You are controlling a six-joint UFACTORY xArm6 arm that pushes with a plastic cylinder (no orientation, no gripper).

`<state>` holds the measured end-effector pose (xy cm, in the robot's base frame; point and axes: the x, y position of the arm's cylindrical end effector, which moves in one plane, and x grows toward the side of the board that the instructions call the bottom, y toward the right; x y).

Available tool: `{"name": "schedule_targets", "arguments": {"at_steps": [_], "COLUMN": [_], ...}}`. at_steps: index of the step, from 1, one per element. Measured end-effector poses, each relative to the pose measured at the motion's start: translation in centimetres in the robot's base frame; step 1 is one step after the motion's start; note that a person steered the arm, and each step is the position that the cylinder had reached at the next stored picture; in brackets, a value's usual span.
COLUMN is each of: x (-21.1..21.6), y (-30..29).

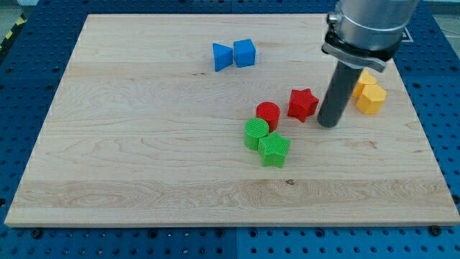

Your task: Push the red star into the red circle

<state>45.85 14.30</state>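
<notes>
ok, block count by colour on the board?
Red: 2, star and circle
Green: 2, circle and star
Blue: 2, triangle and cube
Yellow: 2, shapes unclear, partly behind my tip
Total: 8

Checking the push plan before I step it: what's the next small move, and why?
Probably slide my tip toward the view's left and slightly down. It sits just right of the red star, and the red circle lies a short gap left of the star, a bit lower. Pushing that way should drive the star into the circle.
</notes>
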Motion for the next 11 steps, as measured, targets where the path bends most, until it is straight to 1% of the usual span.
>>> {"name": "schedule_targets", "arguments": {"at_steps": [1, 3, 5, 7, 8, 10, 11], "x": [-4.3, -5.0, -5.1, -9.1, -8.5, -4.5, -5.7], "y": [-2.5, -1.7, -4.5, -5.0, -6.6, -7.3, -7.3]}}
